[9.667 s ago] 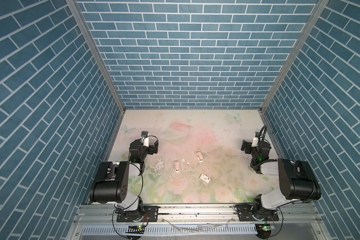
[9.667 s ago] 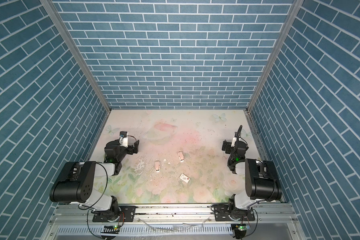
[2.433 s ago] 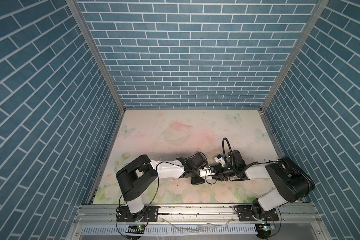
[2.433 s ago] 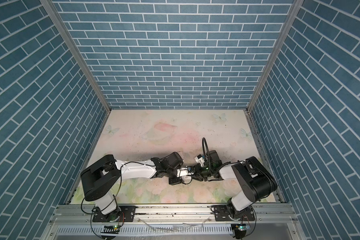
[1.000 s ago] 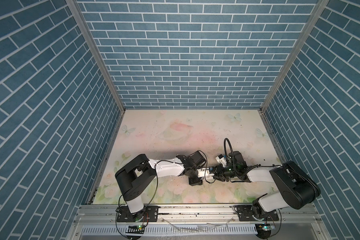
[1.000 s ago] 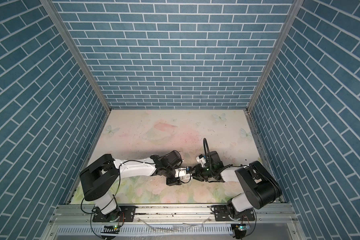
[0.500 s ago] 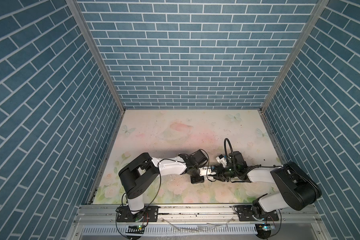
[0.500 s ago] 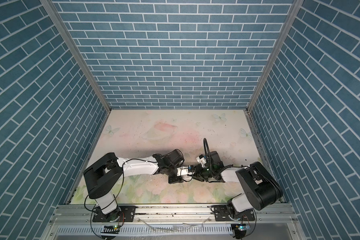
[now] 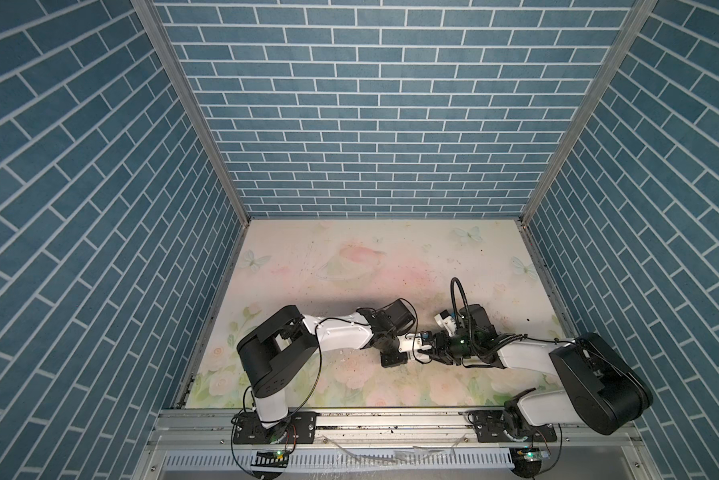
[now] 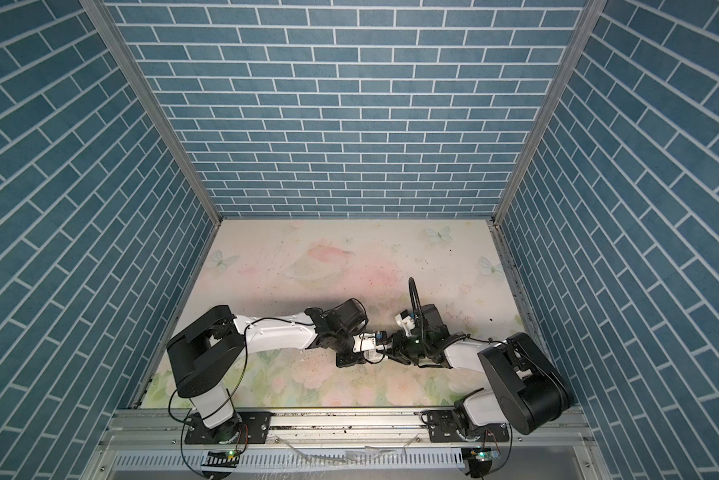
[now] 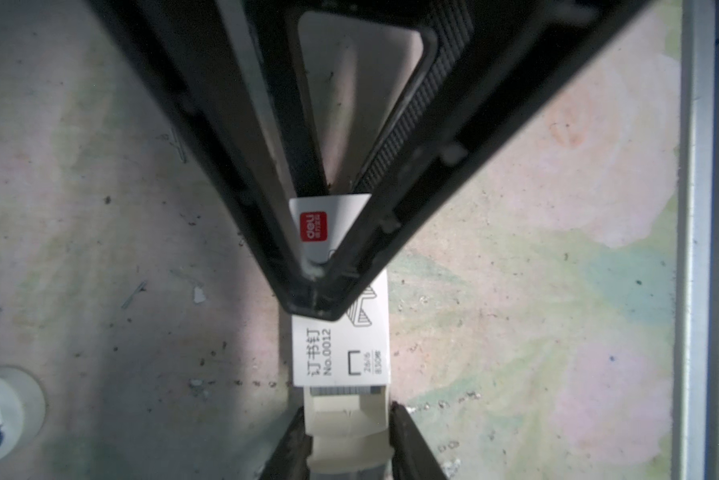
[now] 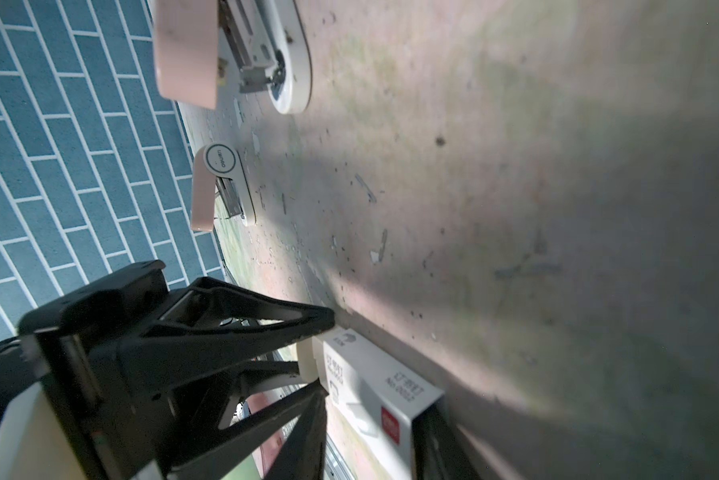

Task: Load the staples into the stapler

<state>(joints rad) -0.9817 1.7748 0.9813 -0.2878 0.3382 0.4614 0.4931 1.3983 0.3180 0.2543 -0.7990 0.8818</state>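
My two grippers meet at the middle front of the mat, each at one end of a small staple box. My right gripper is closing on the white sleeve with the red mark; one of its black fingers lies over it. My left gripper is shut on the cream inner tray, which sticks out of the sleeve. A grey band of staples shows in the tray. Two pink-and-white staplers lie open on the mat; they do not show in either top view.
Loose staple bits and crumbs are scattered on the floral mat. Blue brick walls close in three sides. A metal rail runs along the front edge by the arm bases.
Both arms have come in from the sides to the middle front. Over the last second my right gripper has been closing on the sleeve; the left has held the tray end.
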